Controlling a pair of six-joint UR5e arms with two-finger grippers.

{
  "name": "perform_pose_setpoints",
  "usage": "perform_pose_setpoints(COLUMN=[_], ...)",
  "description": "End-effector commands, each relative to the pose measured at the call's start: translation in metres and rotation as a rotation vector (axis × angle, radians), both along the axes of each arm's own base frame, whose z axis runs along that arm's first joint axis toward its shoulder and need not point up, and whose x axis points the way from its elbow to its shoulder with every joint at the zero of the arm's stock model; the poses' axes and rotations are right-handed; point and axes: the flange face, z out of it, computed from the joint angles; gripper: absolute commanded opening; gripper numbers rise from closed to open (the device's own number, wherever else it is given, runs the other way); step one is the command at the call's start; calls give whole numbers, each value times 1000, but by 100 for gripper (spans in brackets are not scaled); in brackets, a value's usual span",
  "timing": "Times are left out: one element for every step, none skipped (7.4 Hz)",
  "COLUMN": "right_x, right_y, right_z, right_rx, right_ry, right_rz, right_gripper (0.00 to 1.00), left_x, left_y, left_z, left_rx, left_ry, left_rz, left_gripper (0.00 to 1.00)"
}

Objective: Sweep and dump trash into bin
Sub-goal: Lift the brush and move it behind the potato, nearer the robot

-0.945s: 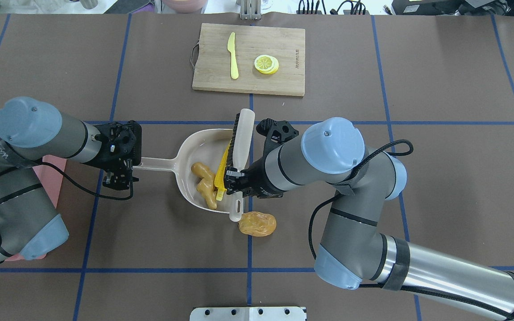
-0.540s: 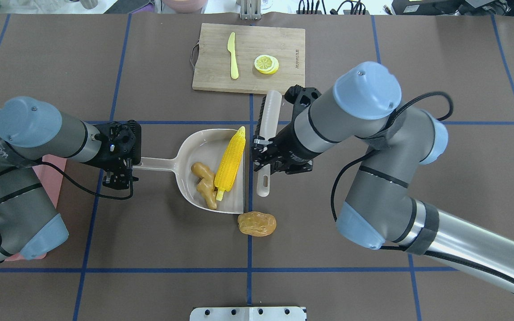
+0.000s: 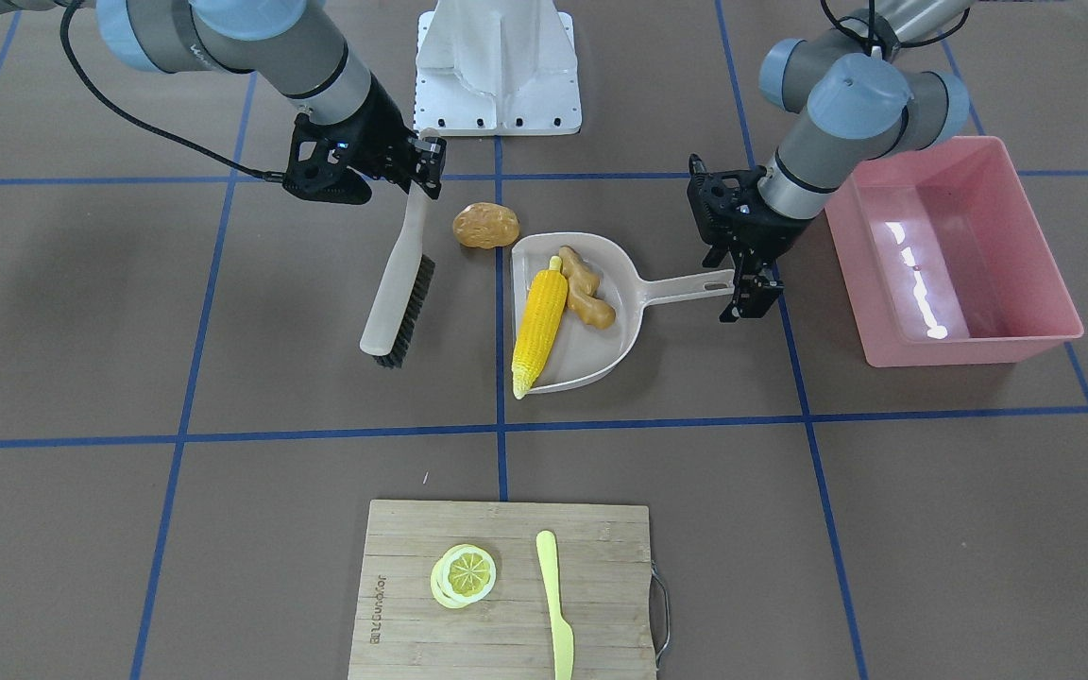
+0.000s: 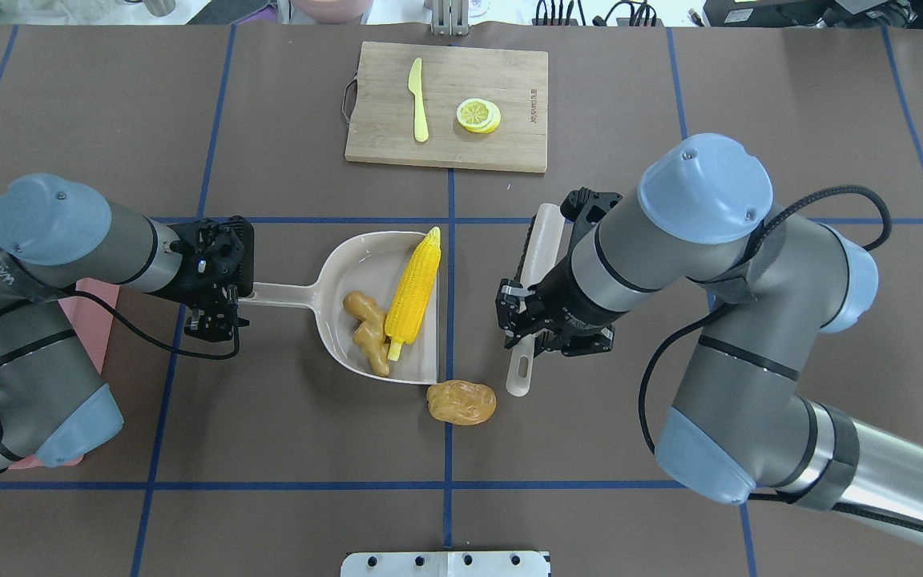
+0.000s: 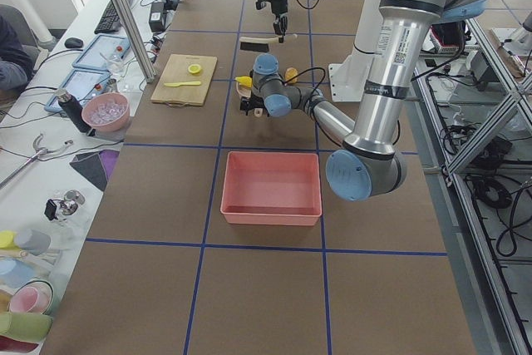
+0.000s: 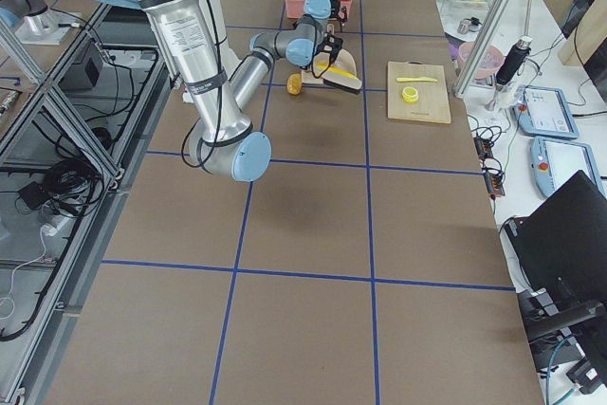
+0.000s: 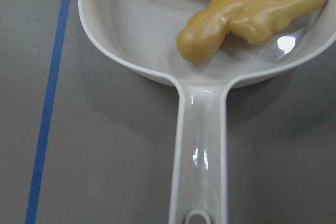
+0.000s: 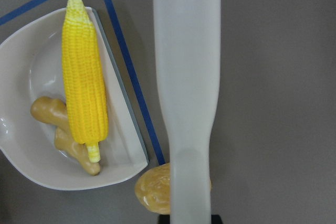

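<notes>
Sweep stage, two of three pieces in. The right pincer [image 4: 527, 332] is clamped on the brush [image 4: 536, 272] by its handle, right of centre in the overhead view, bristles clear of the dustpan [image 4: 349, 256]. The left pincer [image 3: 744, 283] is clamped on the dustpan handle at centre right of the front-facing view, pan lying flat on the worktop [image 4: 670, 96].

Potato lump [image 4: 461, 402] sits on the worktop just below the pan's lower right corner, outside the open lip, near it but whether touching I cannot tell. Judgement: the brush needs to come down on the far side of the lump, away from the pan, bristles on the surface, then push toward the lip. The lump is rounded and will likely roll, so a slow stroke aimed at its middle seems wise; a glancing one could send it along the lip. The pan should stay pressed flat so nothing slides under the edge.

Corn cob [image 4: 415, 288]: bright yellow, lying along the pan's open edge, tip close to the upper corner. Ginger root [image 4: 365, 328]: tan, knobbly, beside the cob deeper in the pan.

Bin [image 3: 955, 255]: glossy pink tub, empty inside, at the right of the front-facing view, well apart from the pan.
</notes>
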Motion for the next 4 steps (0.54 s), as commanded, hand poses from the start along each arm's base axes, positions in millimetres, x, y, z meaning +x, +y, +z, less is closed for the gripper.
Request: perform_pose_setpoints(right_x=[1, -10, -24, -36], right_y=[43, 58, 83, 108], right_z=[3, 2, -1, -2], right_rx=[-113, -168, -193, -194], right_ry=[15, 25, 30, 34], right_rz=[53, 80, 70, 27], right_gripper=[0, 0, 0, 0], left_x=[0, 0, 1, 1], left_y=[0, 1, 1, 2], left_z=[-1, -1, -1, -1], left_rx=[0, 0, 0, 0], left_ry=[3, 3, 3, 3], left_rz=[2, 2, 4, 5], left_gripper=[93, 93, 93, 93])
